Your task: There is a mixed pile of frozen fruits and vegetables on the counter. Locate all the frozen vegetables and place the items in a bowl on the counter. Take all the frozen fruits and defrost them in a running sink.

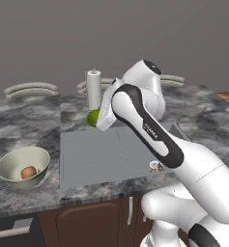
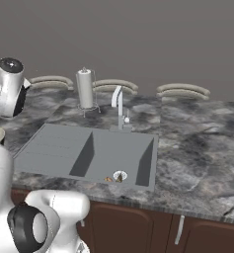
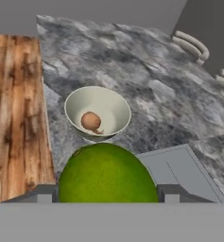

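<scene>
My gripper [image 3: 106,194] is shut on the frozen vegetable that is a lime-green ball [image 3: 106,172], which bulges between the two fingertips. In the left base view the ball [image 1: 93,117] hangs above the far edge of the sink's ribbed drainboard [image 1: 92,154], with the hand mostly hidden behind my forearm. The pale cream-green bowl [image 1: 17,161] stands on the counter [image 1: 19,125] to the left, and a reddish-brown lump [image 1: 29,172] lies inside it. Looking down from the hand, the bowl [image 3: 108,104] and its lump [image 3: 90,121] lie just beyond the ball. A small orange-brown frozen fruit [image 2: 108,179] rests in the sink [image 2: 113,153] beside the drain [image 2: 120,175].
A paper towel holder [image 2: 85,89] stands behind the drainboard, and the curved chrome tap [image 2: 118,106] rises at the basin's back edge. Curved chair backs [image 2: 182,90] line the counter's rear. Wooden floor [image 3: 14,108] lies past the counter's front edge.
</scene>
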